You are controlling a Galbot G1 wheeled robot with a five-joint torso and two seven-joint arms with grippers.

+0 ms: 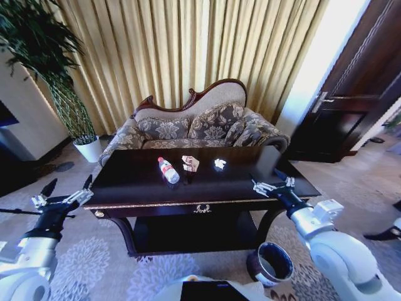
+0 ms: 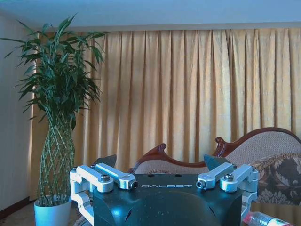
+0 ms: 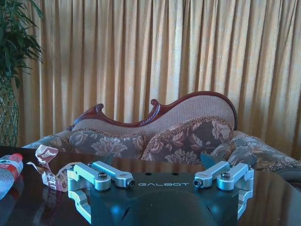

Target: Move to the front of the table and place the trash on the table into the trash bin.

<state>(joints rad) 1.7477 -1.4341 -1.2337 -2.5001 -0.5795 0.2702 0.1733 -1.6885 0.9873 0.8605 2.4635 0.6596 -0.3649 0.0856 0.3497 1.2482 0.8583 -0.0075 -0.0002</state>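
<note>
Three items left: all the trash lies on the table (image 1: 125, 182); none shows in the bin, though only part of its inside is visible.
Bottle: the clear bottle (image 1: 168, 170) with the red cap lies on its side near the middle of the tabletop, left of the other two pieces.
Wrapper: the pinkish wrapper wad (image 1: 190, 163) sits just right of the bottle, apart from it.
Paper: the white paper wad (image 1: 220, 163) rests farther right, toward the far edge.
Bin: the trash bin (image 1: 271, 264) stands on the carpet at the near right of the table, beside its right leg.
Approach: judged done, since the table's long near edge with the gold emblem faces the robot squarely.
Left gripper: the left gripper (image 1: 67, 186) hangs off the table's near left corner, fingers spread, holding nothing.
Right gripper: the right gripper (image 1: 270, 182) hovers over the table's near right part, fingers spread and empty, well apart from the paper wad.
Remaining: by my judgement all three picks and drops are yet to be made; no piece is touched.
Backdrop: floral sofa (image 1: 194, 128) behind the table.
</note>
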